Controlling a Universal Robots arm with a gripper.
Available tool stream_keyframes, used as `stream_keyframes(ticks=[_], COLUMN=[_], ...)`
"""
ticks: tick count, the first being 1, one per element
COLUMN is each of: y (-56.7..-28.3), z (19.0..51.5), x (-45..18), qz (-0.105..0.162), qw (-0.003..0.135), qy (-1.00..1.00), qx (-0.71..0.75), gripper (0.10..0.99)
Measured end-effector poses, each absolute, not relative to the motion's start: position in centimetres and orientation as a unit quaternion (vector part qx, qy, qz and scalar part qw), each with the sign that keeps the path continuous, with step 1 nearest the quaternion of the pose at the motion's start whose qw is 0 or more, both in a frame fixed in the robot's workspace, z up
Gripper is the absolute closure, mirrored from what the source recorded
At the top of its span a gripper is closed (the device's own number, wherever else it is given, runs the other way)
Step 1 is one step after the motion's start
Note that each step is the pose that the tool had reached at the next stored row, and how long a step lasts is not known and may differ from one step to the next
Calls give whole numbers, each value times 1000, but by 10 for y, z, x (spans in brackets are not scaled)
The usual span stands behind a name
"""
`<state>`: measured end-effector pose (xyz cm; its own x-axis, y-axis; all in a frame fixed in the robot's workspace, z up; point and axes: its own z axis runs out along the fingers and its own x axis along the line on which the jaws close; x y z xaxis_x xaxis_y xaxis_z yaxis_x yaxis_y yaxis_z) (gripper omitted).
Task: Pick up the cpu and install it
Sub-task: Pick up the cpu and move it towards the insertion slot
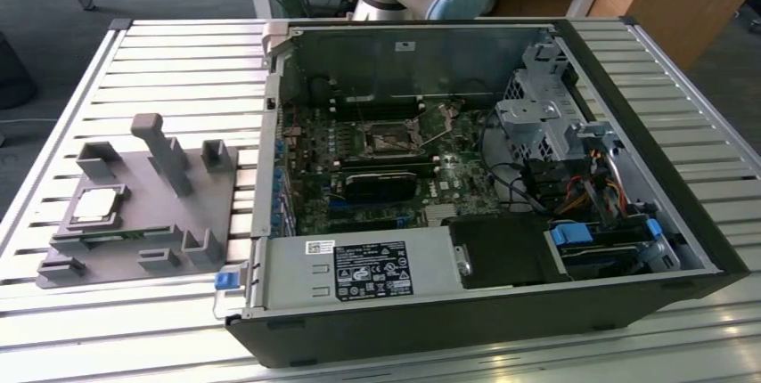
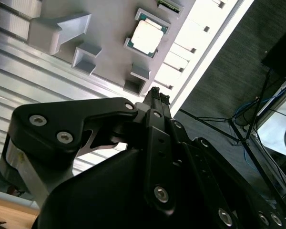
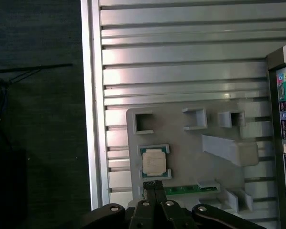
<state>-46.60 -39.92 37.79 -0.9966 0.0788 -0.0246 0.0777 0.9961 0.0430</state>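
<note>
The cpu [image 1: 95, 205] lies flat, silvery top up, in a square pocket of the grey tray [image 1: 145, 215], which rests on the slatted tabletop [image 1: 167, 62] close to its edge at the exterior view's left. A green memory stick [image 3: 181, 190] sits just beside it in the same tray. In both wrist views the tool [image 3: 152, 184] hangs over the tray with its fingers pressed together (nothing between them), apart from the cpu. The open computer case [image 1: 476, 330] fills the tabletop's middle, its black socket [image 1: 387, 141] bare.
</note>
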Motion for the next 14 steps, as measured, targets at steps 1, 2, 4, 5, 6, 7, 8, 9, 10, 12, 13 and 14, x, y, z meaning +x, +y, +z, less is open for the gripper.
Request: stream_keyframes(ticks=[1,2,4,5,6,7,8,9,10,12,13,14], y=[-399,-399,-399,-399,-399,-399,-399,-399,-399,-399,-399,-399], z=[378,377,376,376,375,374,374,373,372,371,370,369], x=[-466,-466,-466,-466,-466,-466,-466,-466,-466,-466,-466,-466], qz=[21,21,20,20,20,20,20,20,20,20,20,20], qw=[13,13,13,13,13,13,13,13,13,13,13,13], qy=[999,999,999,999,999,999,999,999,999,999,999,999], qx=[39,39,39,39,39,39,39,39,39,39,39,39], gripper=[980,980,980,980,980,980,980,980,980,980,980,980])
